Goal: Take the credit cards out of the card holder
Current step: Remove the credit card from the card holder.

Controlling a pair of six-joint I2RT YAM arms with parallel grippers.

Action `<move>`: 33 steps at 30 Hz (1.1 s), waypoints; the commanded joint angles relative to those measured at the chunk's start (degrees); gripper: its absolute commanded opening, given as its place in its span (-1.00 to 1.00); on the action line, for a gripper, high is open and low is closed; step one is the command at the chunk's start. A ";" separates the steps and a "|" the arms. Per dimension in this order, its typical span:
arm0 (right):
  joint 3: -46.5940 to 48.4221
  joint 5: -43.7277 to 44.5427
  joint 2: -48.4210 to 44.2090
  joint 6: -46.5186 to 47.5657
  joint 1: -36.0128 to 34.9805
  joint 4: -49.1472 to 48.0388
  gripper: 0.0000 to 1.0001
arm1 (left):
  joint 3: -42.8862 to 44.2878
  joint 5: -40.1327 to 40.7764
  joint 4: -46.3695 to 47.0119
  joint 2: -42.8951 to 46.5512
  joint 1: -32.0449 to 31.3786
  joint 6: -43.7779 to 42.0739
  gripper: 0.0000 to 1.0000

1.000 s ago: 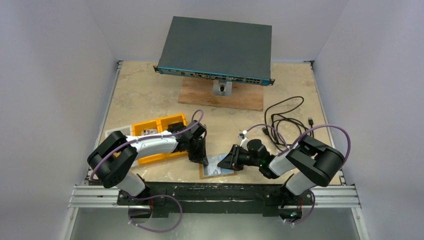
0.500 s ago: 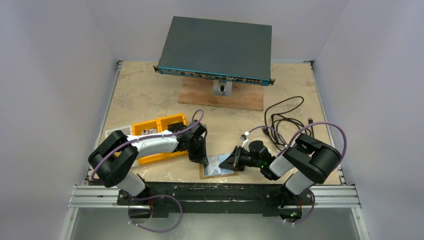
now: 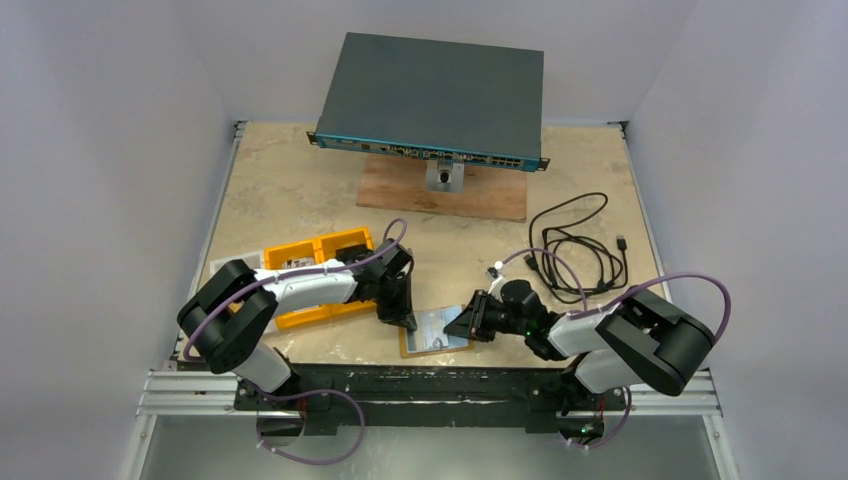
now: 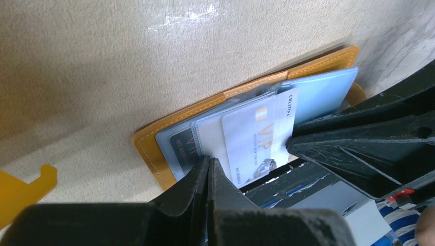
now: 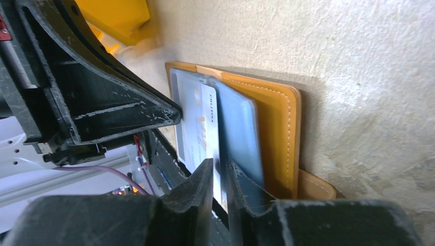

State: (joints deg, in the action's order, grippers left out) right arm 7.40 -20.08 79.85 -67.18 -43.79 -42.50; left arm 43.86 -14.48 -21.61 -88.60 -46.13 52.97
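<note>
Lying open on the beige worktop (image 3: 300, 190) close to its near edge, the tan card holder (image 4: 154, 154) is sitting between the two grippers, with its clear sleeves facing up. A silver VIP credit card (image 4: 259, 136) is sticking partway out of a sleeve toward the right gripper. The right gripper (image 5: 219, 166) is at that card's protruding edge, its fingers nearly together around it. The left gripper (image 4: 208, 163) is resting on the holder's left side, its fingers fully closed with nothing between them. A yellow compartment tray (image 3: 318, 243) is lying to the left, partly hidden by the left arm.
</note>
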 commanded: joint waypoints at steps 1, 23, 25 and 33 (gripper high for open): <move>1.75 0.59 0.99 2.95 0.31 1.41 -0.57 | -0.70 5.03 -3.89 -2.34 0.44 -2.12 -1.00; 0.15 2.83 -0.21 3.41 1.54 4.32 -0.97 | -0.75 5.23 -4.51 -1.64 0.47 -2.33 -1.00; 0.16 4.07 -3.11 3.82 1.55 8.32 -0.99 | -0.70 5.24 -4.65 -1.45 0.46 -2.43 -1.00; 2.57 8.48 -15.83 5.93 1.66 24.58 -1.00 | -0.02 4.60 -4.25 -0.12 0.46 -2.83 -1.00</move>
State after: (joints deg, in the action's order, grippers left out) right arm 8.08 -16.93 68.95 -64.05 -42.68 -29.34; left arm 44.21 -14.70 -22.00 -88.79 -46.09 52.84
